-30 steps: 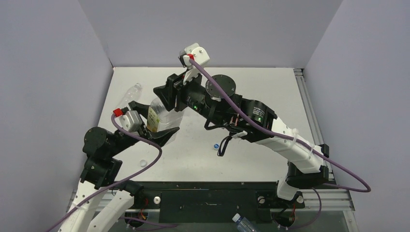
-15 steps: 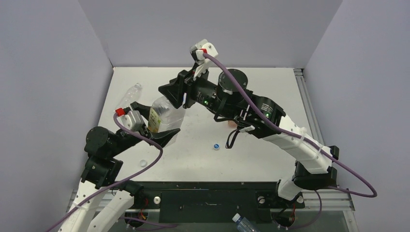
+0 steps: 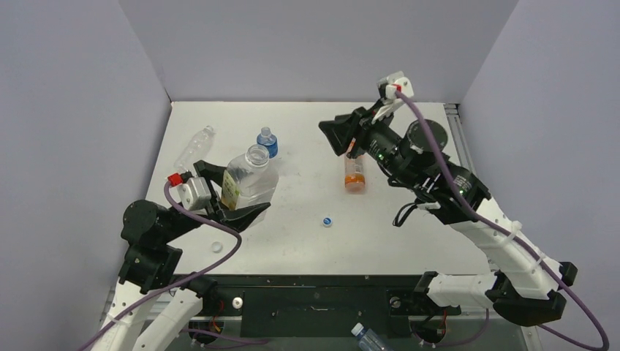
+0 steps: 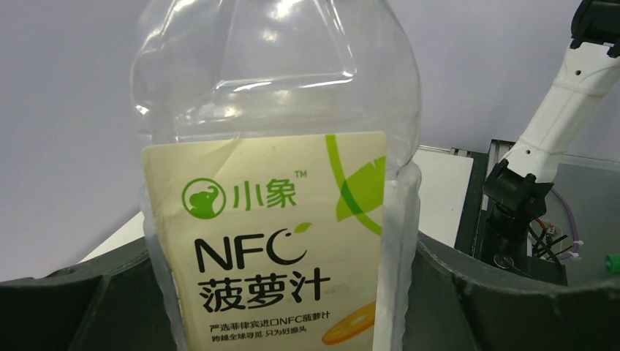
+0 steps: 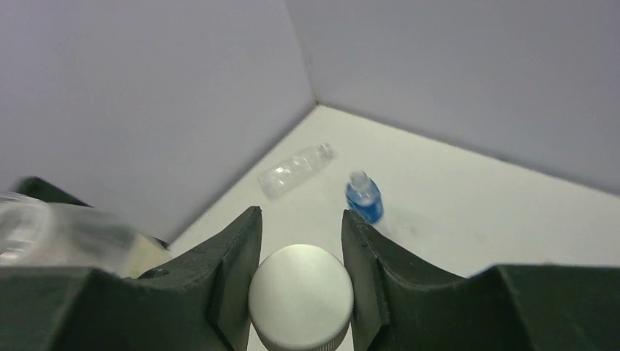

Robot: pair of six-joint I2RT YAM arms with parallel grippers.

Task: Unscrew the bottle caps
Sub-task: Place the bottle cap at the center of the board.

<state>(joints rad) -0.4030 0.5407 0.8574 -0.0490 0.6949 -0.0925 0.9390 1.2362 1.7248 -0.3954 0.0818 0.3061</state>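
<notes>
The left gripper [image 3: 235, 191] is clamping the open-necked juice bottle [image 3: 252, 172] near the left edge of the counter [image 3: 409, 241]. The right gripper [image 5: 301, 227] is pinching a white cap [image 5: 301, 296] above the far right. A blue cap [image 3: 327, 221] and a second white cap [image 3: 216, 246] are lying loose toward the near edge. The small blue bottle [image 3: 267, 141] is looking uncapped, so its unscrewing is probably done.

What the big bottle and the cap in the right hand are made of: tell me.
Big bottle: apparently thin clear plastic, glossy; you see through it, with bright glints. Cap: probably plastic, matte off-white; its top looks evenly dull, without reflections.
</notes>
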